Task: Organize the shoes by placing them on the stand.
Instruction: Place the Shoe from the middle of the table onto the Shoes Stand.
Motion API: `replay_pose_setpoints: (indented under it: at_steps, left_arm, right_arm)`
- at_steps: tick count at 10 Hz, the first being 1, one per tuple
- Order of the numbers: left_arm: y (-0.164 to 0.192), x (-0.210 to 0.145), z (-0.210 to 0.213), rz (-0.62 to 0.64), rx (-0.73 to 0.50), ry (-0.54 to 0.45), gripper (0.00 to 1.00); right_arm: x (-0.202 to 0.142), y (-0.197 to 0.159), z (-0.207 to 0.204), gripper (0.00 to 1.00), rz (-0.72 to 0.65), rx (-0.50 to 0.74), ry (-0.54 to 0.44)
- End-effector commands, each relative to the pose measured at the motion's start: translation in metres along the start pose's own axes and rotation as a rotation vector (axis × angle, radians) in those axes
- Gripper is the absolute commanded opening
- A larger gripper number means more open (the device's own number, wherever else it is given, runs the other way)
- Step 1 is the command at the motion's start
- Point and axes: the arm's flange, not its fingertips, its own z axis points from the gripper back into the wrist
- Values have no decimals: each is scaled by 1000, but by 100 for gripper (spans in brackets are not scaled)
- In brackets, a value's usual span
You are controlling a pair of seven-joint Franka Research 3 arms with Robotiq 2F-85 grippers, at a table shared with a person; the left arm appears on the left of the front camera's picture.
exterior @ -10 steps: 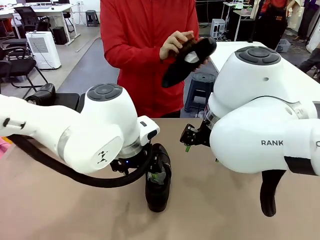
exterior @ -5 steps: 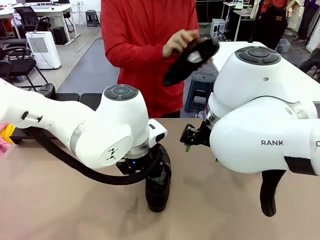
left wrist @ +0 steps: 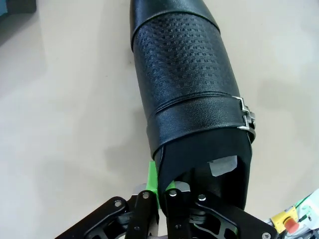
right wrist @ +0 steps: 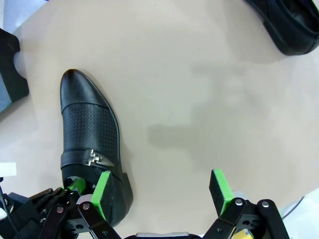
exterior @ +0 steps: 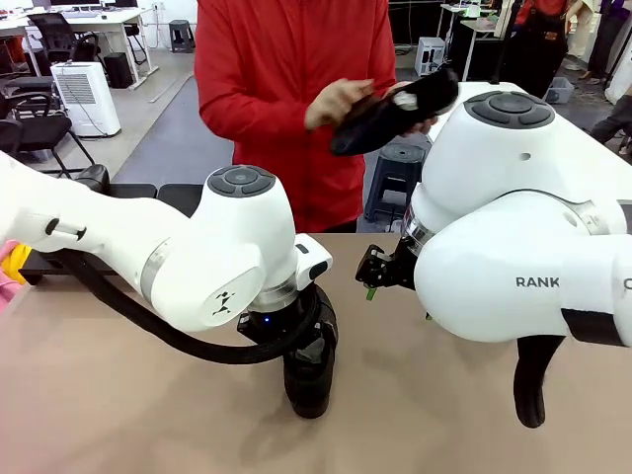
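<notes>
My left hand (left wrist: 162, 186) has just gone from spread to pressed together, and it is now pinching the shoe (left wrist: 184, 89) at its collar. In the left wrist view one green pad lies against the outside of the side wall, while the other finger is down inside the opening. The arm has also settled in closer over the shoe than a second ago.

The shoe (exterior: 309, 380) has not moved. It sits flat on the worktop (exterior: 99, 395) near the middle, toe pointing away from my wrist camera. I judge the grasp is made and the lift is next.

The stand (exterior: 183, 197) is at the far left of the worktop, well apart from the shoe, so the carry goes left and away from me.

My right hand (right wrist: 160, 191) stays spread and holds nothing, hovering just beside the same shoe (right wrist: 92, 144). Another shoe (right wrist: 284, 25) lies at the edge of that view.

Across the worktop the person (exterior: 286, 79) has raised a third shoe (exterior: 395, 109) a little higher and to the right.

One thin wall is a slim hold, so the shoe may swing when it lifts.
</notes>
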Motion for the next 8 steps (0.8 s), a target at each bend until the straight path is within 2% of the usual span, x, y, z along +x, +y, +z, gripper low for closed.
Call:
replay_pose_setpoints:
  at_steps: [1,2,4,6,8]
  left_arm:
    - [-2,7,-5,-9,6,-10,0]
    - [0,2,3,-72,-59,18,0]
    - [25,-28,59,-111,-131,-78,0]
    - [78,-43,105,-81,-121,-150,0]
    - [135,-37,138,-80,-74,-254,0]
  right_arm:
    - [2,1,1,100,9,7,6]
    - [2,1,1,100,9,7,6]
    - [2,1,1,100,9,7,6]
    - [2,1,1,100,9,7,6]
    - [2,1,1,100,9,7,6]
